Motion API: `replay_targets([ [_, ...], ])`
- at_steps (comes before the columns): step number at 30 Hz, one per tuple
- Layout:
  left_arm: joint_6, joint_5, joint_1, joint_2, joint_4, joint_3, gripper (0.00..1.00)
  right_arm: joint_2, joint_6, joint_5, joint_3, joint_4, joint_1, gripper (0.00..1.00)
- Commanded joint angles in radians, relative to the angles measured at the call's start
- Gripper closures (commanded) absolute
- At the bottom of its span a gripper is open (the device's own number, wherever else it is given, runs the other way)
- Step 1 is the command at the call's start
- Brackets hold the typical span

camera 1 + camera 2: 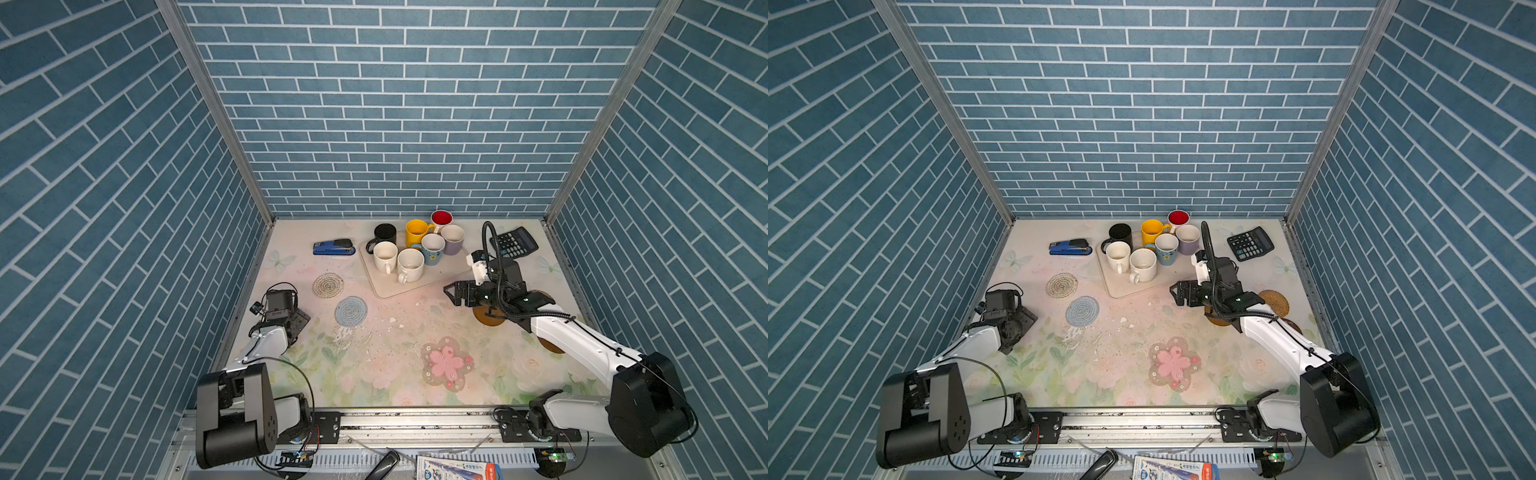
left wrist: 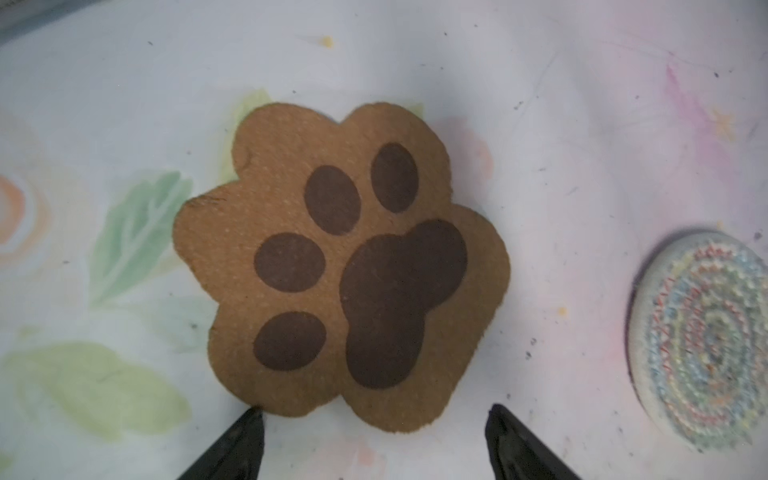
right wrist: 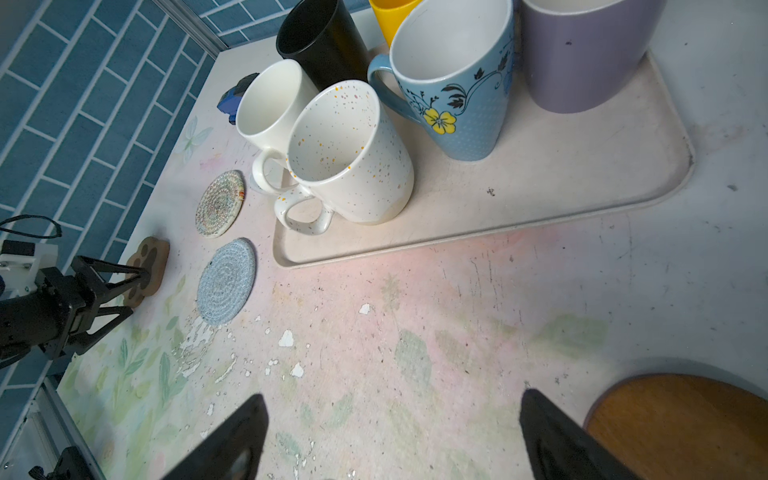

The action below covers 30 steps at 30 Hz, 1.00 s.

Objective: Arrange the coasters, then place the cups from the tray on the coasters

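Several cups stand crowded on the cream tray [image 1: 436, 279] at the back, among them black [image 1: 384, 232], yellow [image 1: 416, 232], light blue [image 3: 453, 83] and speckled white [image 3: 349, 158] ones. My left gripper [image 2: 376, 411] hangs open over the near edge of the brown paw coaster [image 2: 340, 266] at the table's left. Beside it lie a woven round coaster [image 1: 328, 285] and a blue-grey crocheted coaster [image 1: 351, 311]. My right gripper [image 3: 392, 397] is open over bare table, next to a brown disc [image 3: 681, 428]. A pink flower coaster [image 1: 446, 363] lies front centre. A rattan round [image 1: 1274, 302] is partly hidden behind the right arm.
A blue stapler [image 1: 333, 247] lies left of the tray and a black calculator [image 1: 514, 242] at the back right. A second brown disc [image 1: 550, 345] peeks out under the right arm. Blue brick walls close in three sides.
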Motion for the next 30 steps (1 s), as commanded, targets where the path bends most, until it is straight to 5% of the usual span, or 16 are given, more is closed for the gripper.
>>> replay_targets([
  [1,0.012,0.030,-0.006,-0.048,-0.089,0.029,0.15,-0.020,0.015,-0.004,0.011,-0.001,0.005,0.05],
  [9,0.083,0.010,-0.008,-0.131,-0.263,0.168,0.14,-0.065,0.014,-0.002,-0.004,-0.006,0.005,0.05],
  [19,0.249,0.066,0.015,0.210,-0.348,0.448,0.19,-0.132,0.055,-0.029,-0.049,0.036,0.009,0.05],
  [30,0.344,0.128,0.162,0.404,-0.314,0.515,0.21,-0.160,0.070,0.086,-0.132,0.126,0.115,0.04],
])
